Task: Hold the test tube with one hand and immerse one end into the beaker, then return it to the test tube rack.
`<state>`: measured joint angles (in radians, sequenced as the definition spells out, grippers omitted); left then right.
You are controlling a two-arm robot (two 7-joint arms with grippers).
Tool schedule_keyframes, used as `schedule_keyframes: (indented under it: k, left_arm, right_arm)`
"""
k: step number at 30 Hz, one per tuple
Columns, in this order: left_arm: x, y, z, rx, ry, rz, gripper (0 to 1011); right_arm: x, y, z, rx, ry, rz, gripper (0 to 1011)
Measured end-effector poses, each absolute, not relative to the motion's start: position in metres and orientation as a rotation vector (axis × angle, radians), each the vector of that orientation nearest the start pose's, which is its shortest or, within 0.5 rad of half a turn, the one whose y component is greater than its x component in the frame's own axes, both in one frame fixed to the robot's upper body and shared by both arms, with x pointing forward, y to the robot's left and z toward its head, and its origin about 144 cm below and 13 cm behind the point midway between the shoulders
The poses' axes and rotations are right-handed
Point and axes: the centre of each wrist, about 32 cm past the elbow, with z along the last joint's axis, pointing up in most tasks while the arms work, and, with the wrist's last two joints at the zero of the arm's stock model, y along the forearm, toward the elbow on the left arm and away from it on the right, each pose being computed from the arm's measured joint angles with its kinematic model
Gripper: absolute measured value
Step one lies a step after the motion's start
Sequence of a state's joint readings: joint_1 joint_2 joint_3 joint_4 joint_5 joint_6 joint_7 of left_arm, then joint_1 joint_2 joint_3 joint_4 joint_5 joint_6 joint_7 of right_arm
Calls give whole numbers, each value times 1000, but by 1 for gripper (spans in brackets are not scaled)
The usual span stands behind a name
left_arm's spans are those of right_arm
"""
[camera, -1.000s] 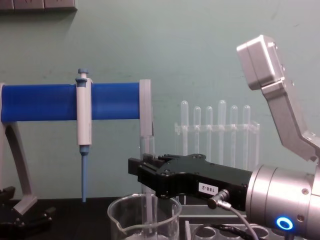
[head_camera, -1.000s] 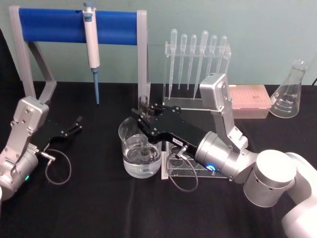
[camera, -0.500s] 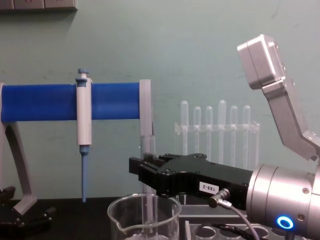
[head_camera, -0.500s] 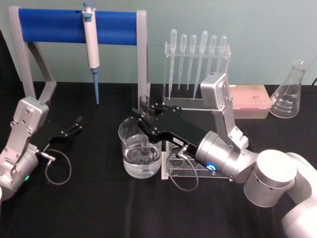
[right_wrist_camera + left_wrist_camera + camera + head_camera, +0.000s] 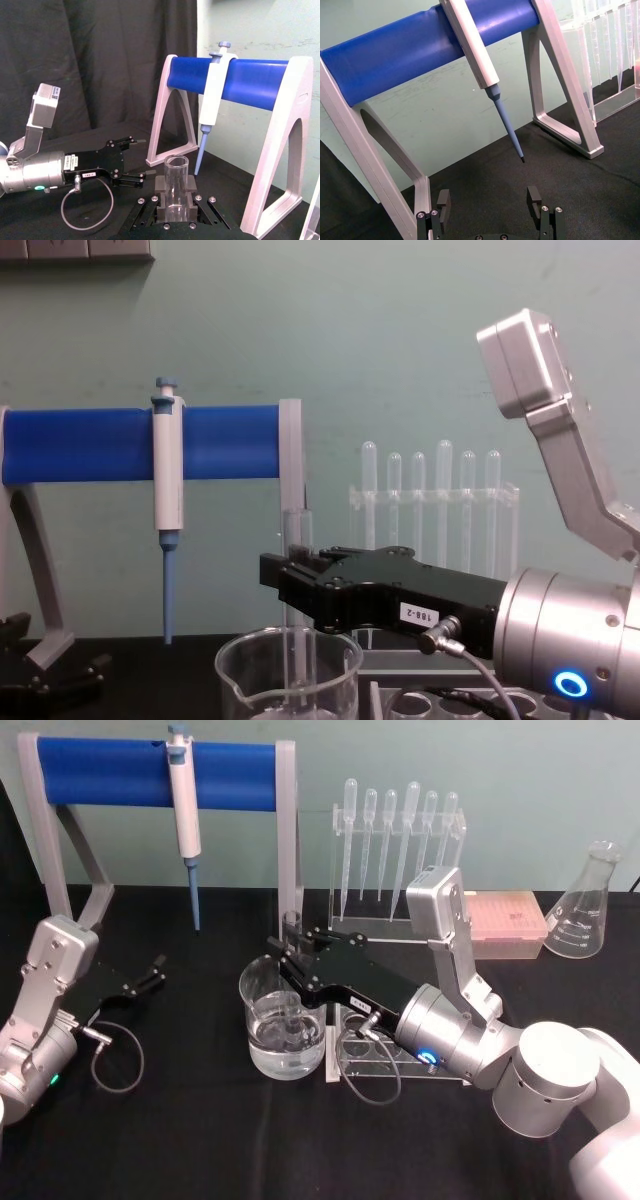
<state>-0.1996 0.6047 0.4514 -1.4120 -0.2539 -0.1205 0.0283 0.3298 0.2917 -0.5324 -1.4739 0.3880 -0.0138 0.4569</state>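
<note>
Over the one beaker (image 5: pixel 262 1032), the right gripper (image 5: pixel 291 958) pinches the single test tube (image 5: pixel 290 928) upright, with the tube's lower end down inside the glass. Well apart at the left, the left gripper (image 5: pixel 152 972) rests with its fingers spread. Six pipettes (image 5: pixel 412 830) stand behind, and one pipettor (image 5: pixel 184 800) hangs.

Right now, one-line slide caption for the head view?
Right gripper holds the test tube upright, lower end down in the beaker; left gripper parked open at left.
</note>
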Motion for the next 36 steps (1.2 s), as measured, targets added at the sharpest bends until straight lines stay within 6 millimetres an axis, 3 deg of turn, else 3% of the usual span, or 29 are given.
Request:
schedule_keyframes:
  k: [36]
  left_arm:
    - [489,310,1140,305,-285,1248,1000]
  right_arm:
    - [515,-163,1188,33,-63,-641,225]
